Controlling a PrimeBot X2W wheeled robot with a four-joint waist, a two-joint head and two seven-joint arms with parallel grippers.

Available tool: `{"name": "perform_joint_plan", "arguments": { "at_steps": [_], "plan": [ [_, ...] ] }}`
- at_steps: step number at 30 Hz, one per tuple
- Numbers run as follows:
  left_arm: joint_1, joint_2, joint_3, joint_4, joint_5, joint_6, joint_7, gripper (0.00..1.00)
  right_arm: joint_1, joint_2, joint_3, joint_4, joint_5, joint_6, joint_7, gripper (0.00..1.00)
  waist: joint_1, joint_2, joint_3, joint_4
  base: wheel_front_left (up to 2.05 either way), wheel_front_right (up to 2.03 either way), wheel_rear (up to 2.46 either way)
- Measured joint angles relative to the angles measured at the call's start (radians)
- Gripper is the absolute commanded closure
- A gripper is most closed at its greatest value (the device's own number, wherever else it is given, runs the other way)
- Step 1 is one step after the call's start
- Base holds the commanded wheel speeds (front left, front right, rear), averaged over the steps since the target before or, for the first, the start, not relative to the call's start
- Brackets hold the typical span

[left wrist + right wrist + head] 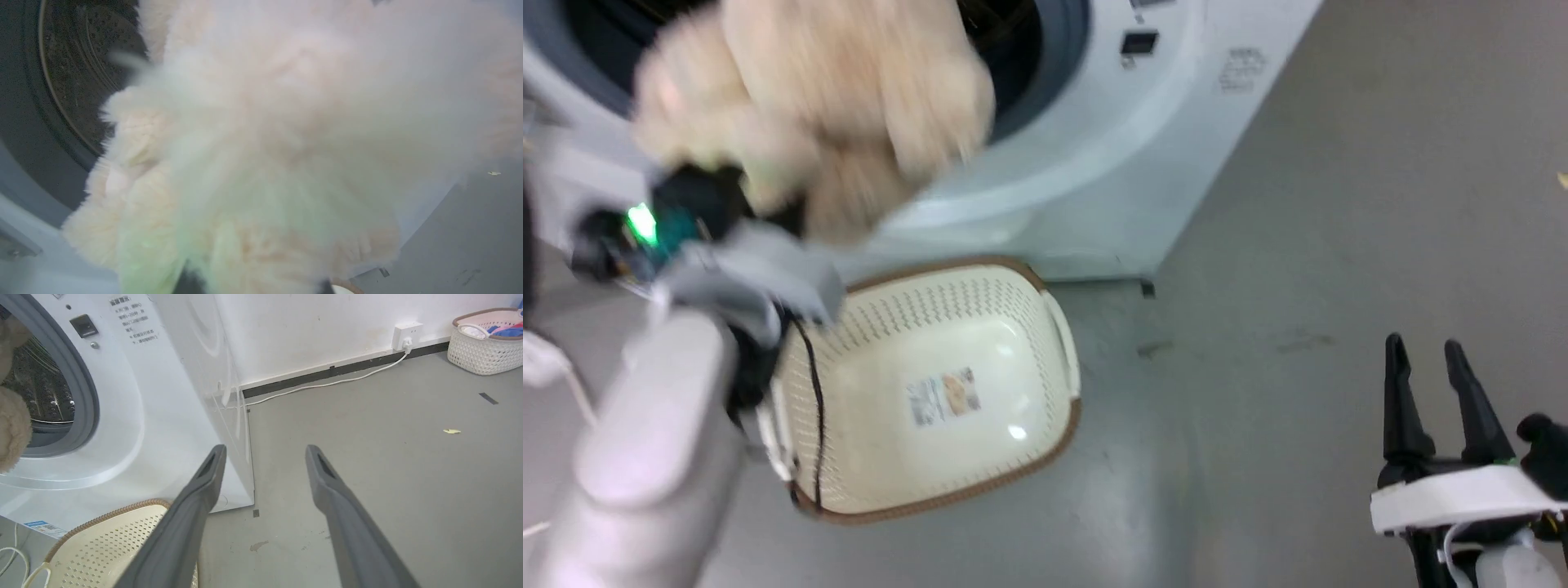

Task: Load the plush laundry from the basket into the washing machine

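Before the washing machine (1094,163), above the basket (931,310), my left hand (768,208) holds the plush laundry (833,106) (fingertips buried in fur); right hand (1424,343) wide.

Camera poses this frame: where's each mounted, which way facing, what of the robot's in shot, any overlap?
Head view: on the head, looking down at the basket and washing machine; shows left forearm, left hand holding the plush bear, open right hand.
Left wrist view: on the left wrist, facing the drum past the bear's fur; fingers at the bottom edge.
Right wrist view: on the right wrist, facing floor, machine front and wall; its two spread fingers show.
Shared: head and right wrist views both catch machine, basket, bear.
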Motion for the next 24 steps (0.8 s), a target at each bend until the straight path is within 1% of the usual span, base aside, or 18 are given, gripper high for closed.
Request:
{"name": "perform_joint_plan", "arguments": {
  "at_steps": [1, 2, 6, 9, 12, 14, 19, 20, 24],
  "plan": [
    [-0.035, 0.008, 0.005, 0.002, -0.005, -0.005, 0.024, 1.0, -0.007, 0.0, 0.002, -0.002, 0.005, 0.0, 0.0, 0.0, 0.0001, 0.0, 0.018, -0.009, 0.0, 0.0, 0.0],
    [-0.146, 0.028, 0.012, 0.02, -0.008, -0.017, 0.095, 1.0, -0.025, 0.0, 0.006, -0.007, 0.022, 0.0, 0.0, 0.0, 0.0001, 0.0, 0.073, -0.036, 0.0, 0.0, 0.0],
    [-0.306, 0.068, 0.013, 0.08, 0.002, -0.046, 0.175, 1.0, -0.057, 0.0, 0.018, -0.014, 0.048, 0.0, 0.0, 0.0, 0.0001, 0.0, 0.149, -0.071, 0.0, 0.0, 0.0],
    [-0.441, 0.1, 0.009, 0.155, 0.021, -0.072, 0.222, 1.0, -0.078, 0.0, 0.032, -0.015, 0.067, 0.0, 0.0, 0.0, 0.0002, 0.0, 0.207, -0.097, 0.0, 0.0, 0.0],
    [-0.576, 0.121, 0.0, 0.24, 0.042, -0.087, 0.249, 1.0, -0.092, 0.0, 0.046, -0.016, 0.086, 0.0, 0.0, 0.0, 0.0002, 0.0, 0.26, -0.122, 0.0, 0.0, 0.0],
    [-0.657, 0.131, -0.008, 0.296, 0.06, -0.089, 0.261, 1.0, -0.101, 0.0, 0.056, -0.016, 0.097, 0.0, 0.0, 0.0, 0.0002, 0.0, 0.292, -0.14, 0.0, 0.0, 0.0],
    [-0.815, 0.14, -0.029, 0.432, 0.1, -0.097, 0.273, 1.0, -0.125, 0.0, 0.079, -0.018, 0.119, 0.0, 0.0, 0.0, 0.0001, 0.0, 0.357, -0.18, 0.0, 0.0, 0.0],
    [-0.869, 0.141, -0.049, 0.516, 0.111, -0.113, 0.297, 1.0, -0.131, 0.0, 0.084, -0.022, 0.128, 0.0, 0.0, 0.0, 0.0001, 0.0, 0.386, -0.198, 0.0, 0.0, 0.0],
    [-0.912, 0.138, -0.07, 0.598, 0.111, -0.132, 0.31, 1.0, -0.134, 0.0, 0.085, -0.023, 0.133, 0.0, 0.0, 0.0, 0.0001, 0.0, 0.412, -0.209, 0.0, 0.0, 0.0]
  ]
}}
